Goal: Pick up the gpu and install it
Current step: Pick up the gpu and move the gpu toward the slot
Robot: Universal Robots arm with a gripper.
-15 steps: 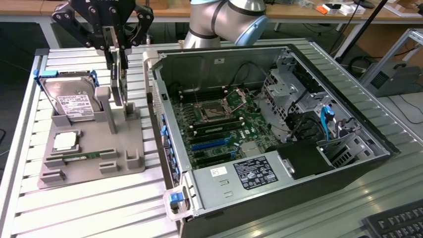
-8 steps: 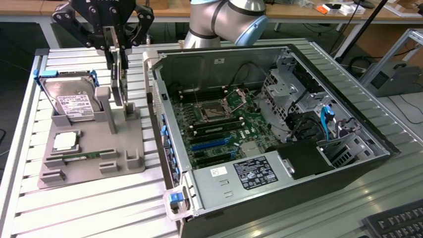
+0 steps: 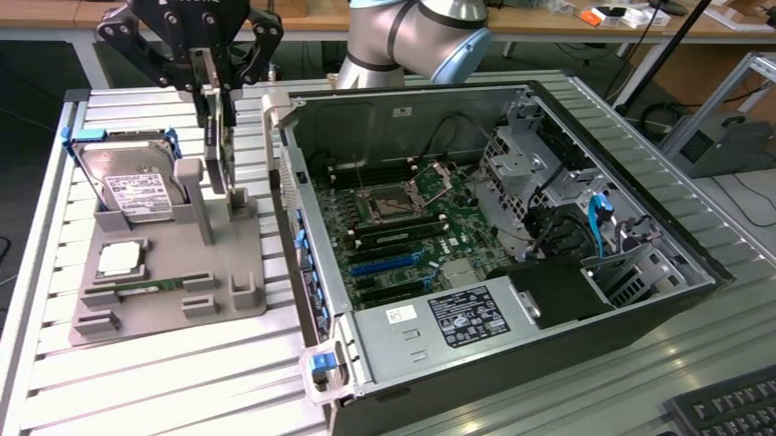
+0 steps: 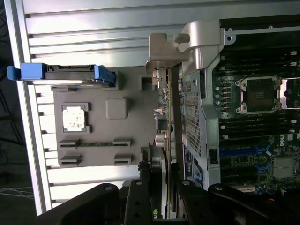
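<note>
A table [image 3: 182, 381] made of long silver bars fills the room's middle, with desks far behind it.

The gripper [image 3: 213, 86] is at the back of the table, on the exterior view's left. Its two black fingers [image 4: 143, 185] are closed on the gpu [image 3: 218, 136], one on each flat side. The gpu stands up on its thin edge. In the wrist view the gpu [image 4: 164, 126] looks like a thin strip running away from the gripper [image 4: 161, 171], with its silver end piece at the far end.

The bottom of the gpu is down by the posts of a grey holder [image 3: 170, 300]. I cannot tell if it sits in the holder or hangs just above it.

The grey holder has other parts on it. A silver hard drive [image 3: 134, 186] with blue ends leans up just beside the gpu. A small square chip [image 3: 119, 259] lies flat near it. A thin green memory stick [image 3: 140, 289] lies next to the chip.

Just beside the holder, on the exterior view's right, is a big open computer case [image 3: 352, 113]. Inside it is a green board [image 3: 412, 236] and a grey power box [image 3: 449, 327].
</note>
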